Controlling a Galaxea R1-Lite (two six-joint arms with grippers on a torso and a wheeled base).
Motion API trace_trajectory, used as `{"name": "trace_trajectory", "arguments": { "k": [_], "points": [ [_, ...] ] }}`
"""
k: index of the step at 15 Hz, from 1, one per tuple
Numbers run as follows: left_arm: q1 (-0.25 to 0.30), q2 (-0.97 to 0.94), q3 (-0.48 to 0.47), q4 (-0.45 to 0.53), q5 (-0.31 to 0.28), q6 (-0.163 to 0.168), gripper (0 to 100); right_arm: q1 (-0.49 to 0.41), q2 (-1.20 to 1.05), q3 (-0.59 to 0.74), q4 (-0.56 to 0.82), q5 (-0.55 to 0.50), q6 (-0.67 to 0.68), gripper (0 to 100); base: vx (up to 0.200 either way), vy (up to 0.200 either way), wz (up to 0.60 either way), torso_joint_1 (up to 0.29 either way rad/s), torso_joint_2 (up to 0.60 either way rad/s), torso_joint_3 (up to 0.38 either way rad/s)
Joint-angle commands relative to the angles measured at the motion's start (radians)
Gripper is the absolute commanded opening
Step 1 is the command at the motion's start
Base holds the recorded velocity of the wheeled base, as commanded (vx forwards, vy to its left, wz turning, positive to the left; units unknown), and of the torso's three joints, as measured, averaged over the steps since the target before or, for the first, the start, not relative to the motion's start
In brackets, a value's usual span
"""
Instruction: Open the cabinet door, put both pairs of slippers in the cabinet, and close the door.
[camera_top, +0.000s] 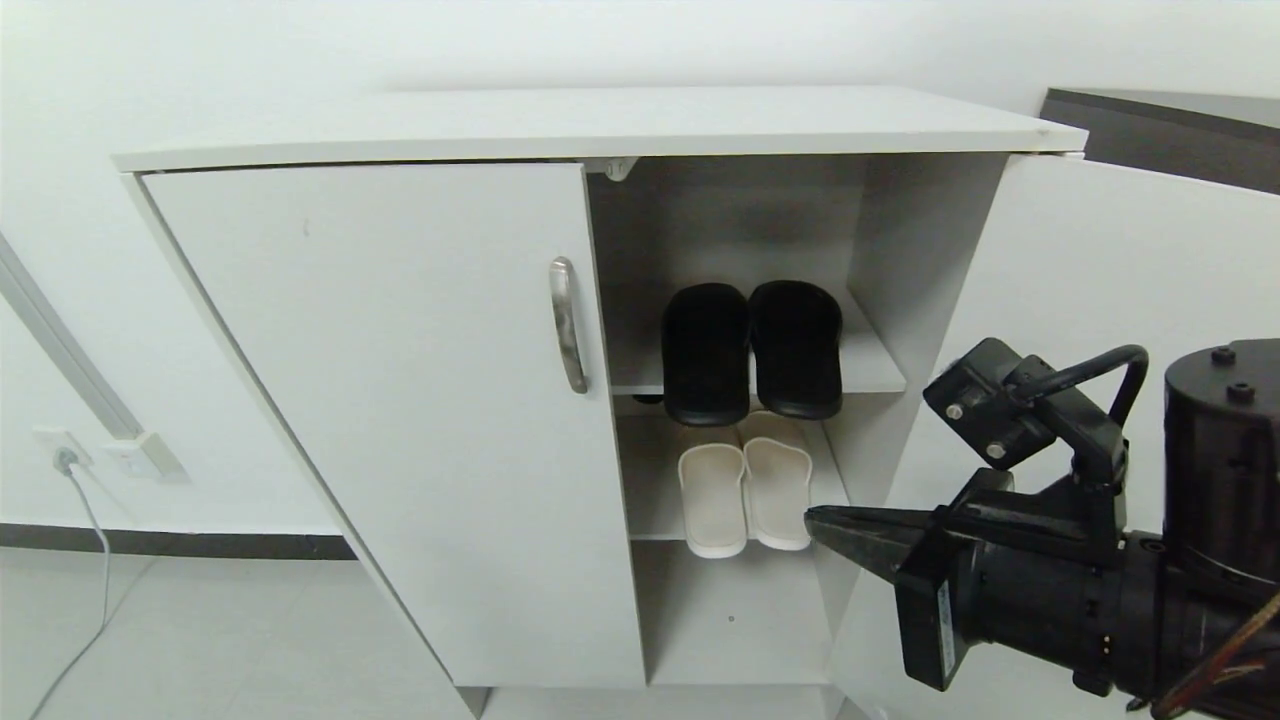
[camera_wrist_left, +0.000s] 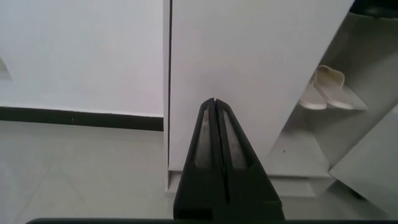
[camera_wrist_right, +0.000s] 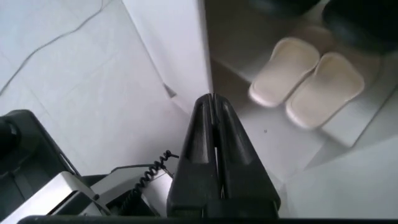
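Observation:
The white cabinet (camera_top: 600, 120) has its left door (camera_top: 400, 400) closed and its right door (camera_top: 1100, 260) swung open. A black pair of slippers (camera_top: 750, 350) lies on the upper shelf, and a white pair (camera_top: 745, 490) on the shelf below. My right gripper (camera_top: 815, 520) is shut and empty, just outside the opening, level with the white pair and to their right. The right wrist view shows the right gripper (camera_wrist_right: 214, 96) near the white slippers (camera_wrist_right: 308, 78), with the black pair (camera_wrist_right: 360, 18) beyond. My left gripper (camera_wrist_left: 214, 102) is shut and empty, facing the closed door, the white slippers (camera_wrist_left: 326, 90) off to one side.
A metal handle (camera_top: 567, 325) runs along the closed door's inner edge. The bottom compartment (camera_top: 730, 620) has free room. A wall socket with a cable (camera_top: 62, 455) sits low on the wall to the cabinet's left, above grey floor.

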Motion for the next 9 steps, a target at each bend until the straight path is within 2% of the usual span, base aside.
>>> {"name": "trace_trajectory", "arguments": {
  "k": [1, 9],
  "points": [
    [0.0, 0.001, 0.0, 0.0, 0.0, 0.0, 0, 0.0, 0.006, 0.002, -0.001, 0.0, 0.0, 0, -0.2, 0.0, 0.0, 0.002, 0.0, 0.007],
    [0.0, 0.001, 0.0, 0.0, 0.0, -0.002, 0, -0.002, 0.046, 0.019, -0.019, 0.0, 0.002, 0, -0.2, 0.0, 0.0, 0.002, 0.0, 0.004]
  ]
}}
